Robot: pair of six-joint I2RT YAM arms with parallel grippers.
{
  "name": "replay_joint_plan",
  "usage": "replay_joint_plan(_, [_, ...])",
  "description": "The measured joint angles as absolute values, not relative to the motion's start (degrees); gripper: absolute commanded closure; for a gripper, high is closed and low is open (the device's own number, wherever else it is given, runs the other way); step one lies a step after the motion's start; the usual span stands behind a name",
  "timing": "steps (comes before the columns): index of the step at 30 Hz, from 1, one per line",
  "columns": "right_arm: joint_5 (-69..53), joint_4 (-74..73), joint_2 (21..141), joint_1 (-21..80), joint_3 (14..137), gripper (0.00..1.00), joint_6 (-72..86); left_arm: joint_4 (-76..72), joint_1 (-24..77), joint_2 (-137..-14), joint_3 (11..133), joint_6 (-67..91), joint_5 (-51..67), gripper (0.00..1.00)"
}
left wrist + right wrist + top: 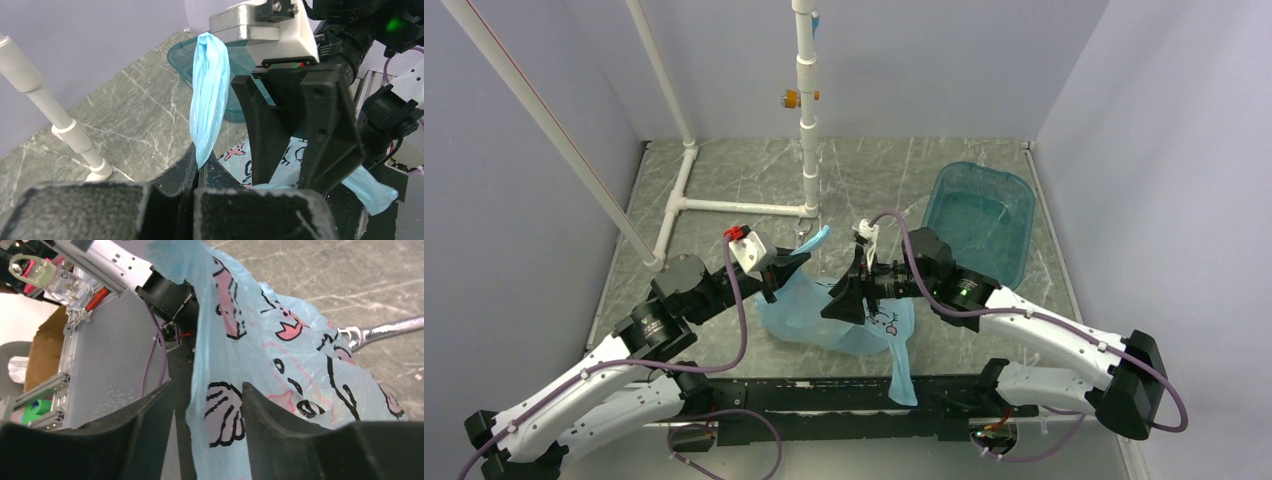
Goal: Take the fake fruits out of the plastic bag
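The light blue plastic bag (809, 310) with dark and pink print hangs crumpled above the table between both arms. My left gripper (200, 167) is shut on a twisted handle of the bag (210, 90), which stands up from its fingertips. My right gripper (207, 390) is open, with the printed edge of the bag (280, 355) hanging between its fingers; one finger touches the film, the other stands apart from it. In the top view the left gripper (774, 285) sits at the bag's left side and the right gripper (844, 300) at its middle. The fake fruits are hidden.
A rigid teal tub (1014, 200) stands at the back right. A white pipe frame (809, 130) rises behind the bag, with a crossbar (734, 207) on the table. A shiny metal rod (385, 330) lies on the marble surface beyond the bag.
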State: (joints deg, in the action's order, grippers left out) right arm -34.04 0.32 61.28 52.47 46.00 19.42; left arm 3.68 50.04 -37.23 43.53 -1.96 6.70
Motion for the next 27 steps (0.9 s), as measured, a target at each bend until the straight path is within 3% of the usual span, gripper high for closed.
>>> replay_joint_plan(5, [-29.89,0.01,63.40,52.71,46.00,0.71,20.10,3.68,50.04,-37.23,43.53,-1.93,6.70,1.00])
replay_joint_plan(8, [-28.14,0.05,64.20,52.71,46.00,0.55,21.08,3.70,50.04,-37.23,43.51,-1.93,6.66,1.00])
replay_joint_plan(19, [-24.18,-3.42,57.21,52.71,45.76,0.44,22.44,3.70,50.04,-37.23,43.51,-1.96,6.22,1.00])
replay_joint_plan(22, [-22.70,-5.10,54.57,52.71,45.76,0.44,22.09,3.70,50.04,-37.23,43.51,-1.96,6.20,1.00])
replay_joint_plan(27, [-20.40,-7.88,54.19,52.71,45.78,0.53,21.19,3.70,50.04,-37.23,43.51,-1.96,6.22,1.00])
